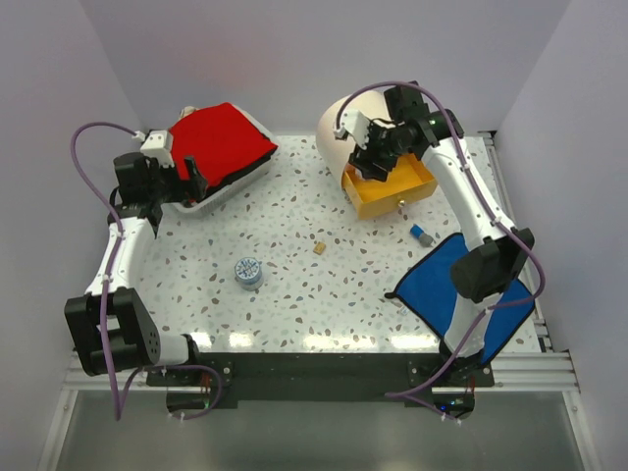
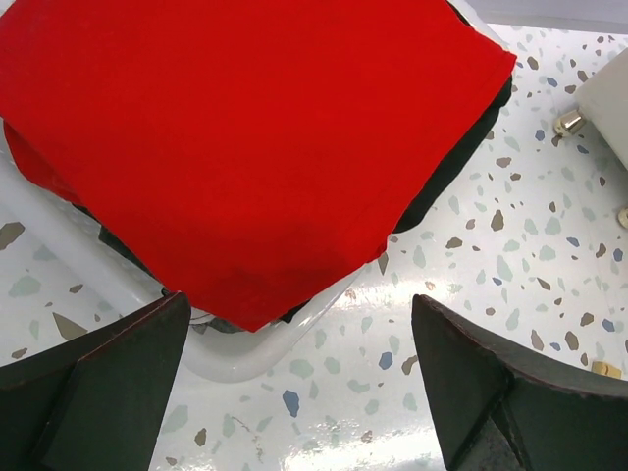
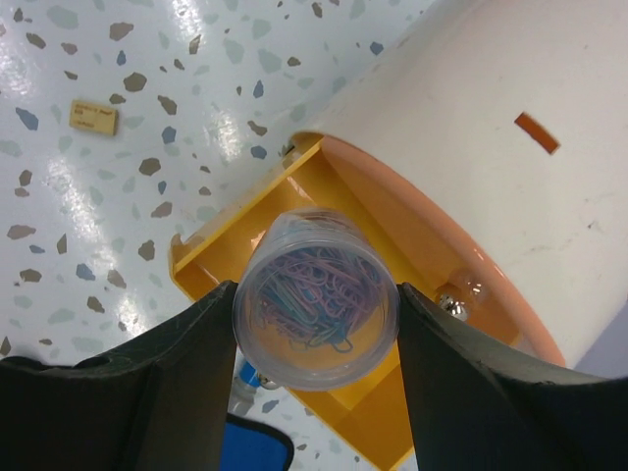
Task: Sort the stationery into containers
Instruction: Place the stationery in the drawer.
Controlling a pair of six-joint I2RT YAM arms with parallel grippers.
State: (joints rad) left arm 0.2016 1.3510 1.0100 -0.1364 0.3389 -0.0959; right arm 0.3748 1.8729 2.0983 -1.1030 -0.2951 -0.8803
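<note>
My right gripper [image 1: 378, 162] is shut on a clear round tub of coloured paper clips [image 3: 316, 304] and holds it over the open yellow drawer [image 3: 245, 226] of the cream drum [image 1: 343, 123]. The drawer also shows in the top view [image 1: 392, 191]. My left gripper [image 1: 182, 182] is open and empty at the near corner of the white case with a red top [image 1: 221, 147], above bare table in the left wrist view [image 2: 294, 334]. A blue-patterned roll [image 1: 248, 271], a tan cube [image 1: 320, 248] and a blue-grey stub [image 1: 421, 235] lie on the table.
A flat blue cloth [image 1: 461, 285] lies at the front right under the right arm. The drum's orange rim [image 3: 461, 245] sits just above the yellow drawer. White walls enclose the table on three sides.
</note>
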